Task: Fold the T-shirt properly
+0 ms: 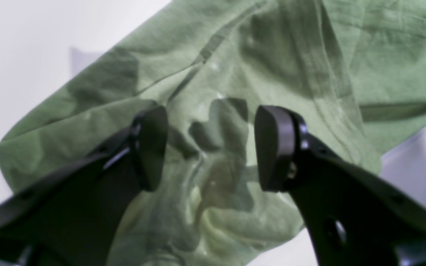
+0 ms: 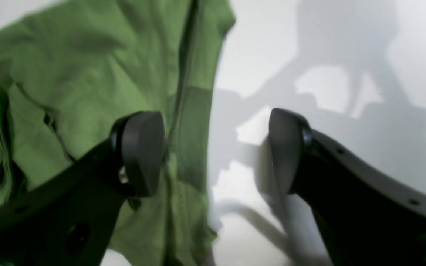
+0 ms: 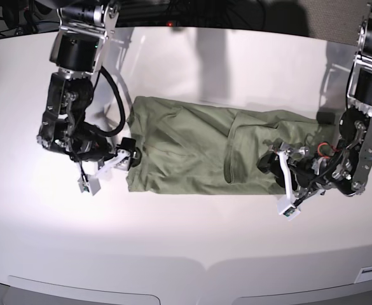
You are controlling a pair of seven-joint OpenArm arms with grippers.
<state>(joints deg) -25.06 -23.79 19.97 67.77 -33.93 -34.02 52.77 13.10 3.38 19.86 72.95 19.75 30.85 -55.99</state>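
The T-shirt (image 3: 217, 159) lies long and narrow across the white bench (image 3: 186, 235), bare room all round. The left gripper (image 1: 211, 147) and the right gripper (image 2: 216, 151) hang at opposite ends, jaws apart, clamping nothing.

Place: a robot lab or test bench.
Evidence: a plain white desk (image 3: 192, 235) with rounded front edge, two mounted arms with exposed cables, dark equipment clutter behind the desk.

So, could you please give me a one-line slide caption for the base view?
Two arms flank a partly folded green T-shirt on the white table, left pincer and right pincer open at its ends.
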